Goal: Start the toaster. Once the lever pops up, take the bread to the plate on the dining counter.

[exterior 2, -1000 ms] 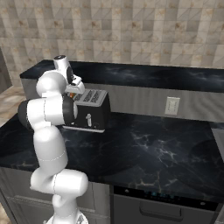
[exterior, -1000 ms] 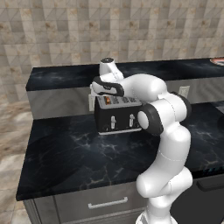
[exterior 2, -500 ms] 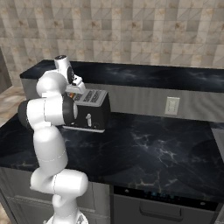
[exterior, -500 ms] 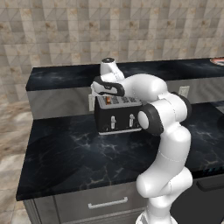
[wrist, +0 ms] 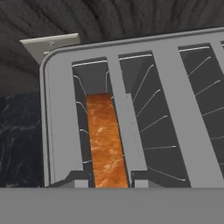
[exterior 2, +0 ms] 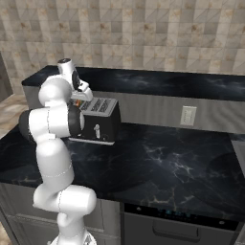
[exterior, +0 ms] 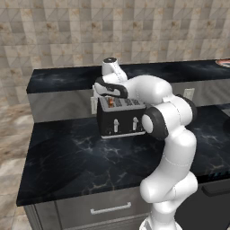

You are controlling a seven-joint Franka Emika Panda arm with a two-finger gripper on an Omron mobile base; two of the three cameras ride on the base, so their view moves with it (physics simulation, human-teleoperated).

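Observation:
The black toaster (exterior: pixel 121 120) (exterior 2: pixel 99 123) stands on the lower counter against the grey front of the dining counter (exterior: pixel 63 80) (exterior 2: pixel 167 82). In the hand view its silver slotted top (wrist: pixel 175 109) lies close below. The orange-brown bread (wrist: pixel 105 140) stands in the leftmost slot. My gripper (exterior: pixel 108 96) (exterior 2: pixel 79 100) (wrist: pixel 109 183) points down onto that slot, its tips pressed against both faces of the bread, shut on it. The plate (exterior: pixel 223 62) shows as a reddish rim at the far right of the dining counter.
A pale wall outlet (exterior: pixel 188 93) (exterior 2: pixel 188 115) sits on the grey panel right of the toaster, and another outlet (wrist: pixel 48 43) behind it. The lower counter (exterior: pixel 76 157) has a handled drawer (exterior: pixel 110 208) under its front edge. A dark appliance front (exterior 2: pixel 177 225) sits below at the right.
The jaws have closed from wide open onto the bread in the slot. The arm and toaster have hardly moved.

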